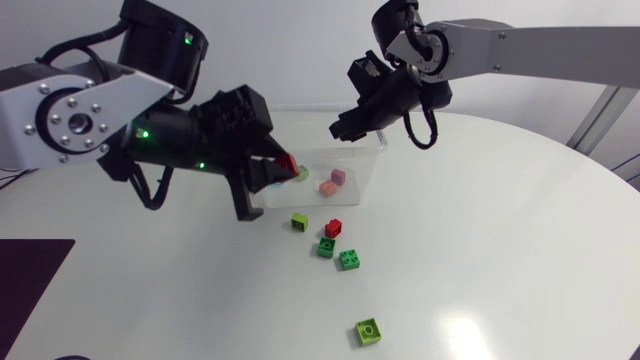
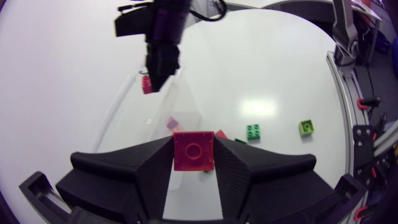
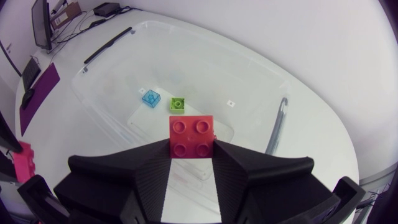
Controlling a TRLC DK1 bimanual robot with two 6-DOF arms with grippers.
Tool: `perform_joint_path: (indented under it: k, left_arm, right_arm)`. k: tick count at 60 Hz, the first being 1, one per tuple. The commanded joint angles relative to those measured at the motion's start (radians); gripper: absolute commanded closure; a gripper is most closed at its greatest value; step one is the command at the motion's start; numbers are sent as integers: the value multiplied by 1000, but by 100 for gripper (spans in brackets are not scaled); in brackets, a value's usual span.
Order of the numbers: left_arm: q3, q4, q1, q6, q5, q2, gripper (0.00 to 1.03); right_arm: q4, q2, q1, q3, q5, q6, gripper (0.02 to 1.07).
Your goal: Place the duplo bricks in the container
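- Your left fingers [image 2: 160, 163] clamp the first red brick [image 2: 193, 151] from two sides, open only as wide as the brick. They hold it in front of the left end of the clear container [image 1: 372, 165].
- Your right fingers [image 3: 155, 163] pinch the second red brick [image 3: 192, 138] the same way, studs up, high over the container's middle. The open bin lies straight below, so letting go looks enough to land it.
- The right arm is the better placed. Its brick hangs well inside the walls, while the left one sits close to the near-left rim and must still move in over the container before release.
- Both held bricks look square, so there is no long axis to line up.
- At least four bricks show inside the container. The right wrist view has a blue brick [image 3: 150, 98] beside an inner green brick [image 3: 178, 104]. The head view has a pink brick [image 1: 338, 177] and a salmon brick [image 1: 326, 189].
- Five bricks are loose on the tabletop [image 1: 500, 260], on the container's near side:
  - a loose red brick [image 1: 333, 227]
  - a far green brick [image 1: 299, 221]
  - a middle green brick [image 1: 326, 247]
  - a right green brick [image 1: 349, 260]
  - a near green brick [image 1: 368, 331], well apart from the others
- Two more are in the air, one per arm.
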Motion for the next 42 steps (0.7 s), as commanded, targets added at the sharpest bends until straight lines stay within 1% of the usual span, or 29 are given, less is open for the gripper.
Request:
perform_joint_path:
  k: [1, 2, 3, 5, 8, 9, 11, 16, 20, 26, 28, 34, 37, 42]
  left_arm:
    - [65, 52, 31, -88, -29, 57, 75]
    - [70, 57, 31, -94, -34, 60, 75]
    - [94, 86, 38, -126, -52, 81, 75]
    - [116, 107, 42, -149, -64, 101, 75]
    - [128, 138, 40, -163, -89, 117, 74]
    - [131, 162, 40, -175, -103, 126, 74]
    - [137, 185, 38, -183, -117, 140, 74]
    - [171, 244, 38, -214, -155, 201, 74]
    - [215, 251, 51, -234, -176, 261, 74]
    - [248, 291, 63, -254, -206, 324, 74]
    - [258, 322, 68, -266, -230, 350, 74]
    - [314, 325, 77, -293, -256, 410, 74]
    - [350, 314, 77, -295, -282, 445, 73]
    - [413, 293, 86, -333, -305, 493, 72]
  right_arm:
    - [11, 21, 4, 33, 20, 23, 65]
    - [11, 21, 4, 35, 23, 23, 61]
    - [9, 21, 2, 35, 24, 23, 57]
    - [9, 15, 1, 35, 26, 21, 52]
    - [11, 1, -1, 32, 27, 23, 44]
    - [11, -5, -2, 30, 27, 23, 42]
    - [11, -22, -2, 21, 35, 23, 35]
    - [23, -62, -1, -3, 44, 23, 26]
    - [20, -97, 2, -22, 46, 23, 18]
    - [17, -148, 5, -51, 46, 21, 17]
    - [13, -175, 7, -68, 46, 23, 17]
    - [-20, -246, 16, -129, 44, 35, 17]
    - [-35, -286, 21, -177, 43, 49, 17]
    - [-61, -353, 28, -256, 35, 76, 17]
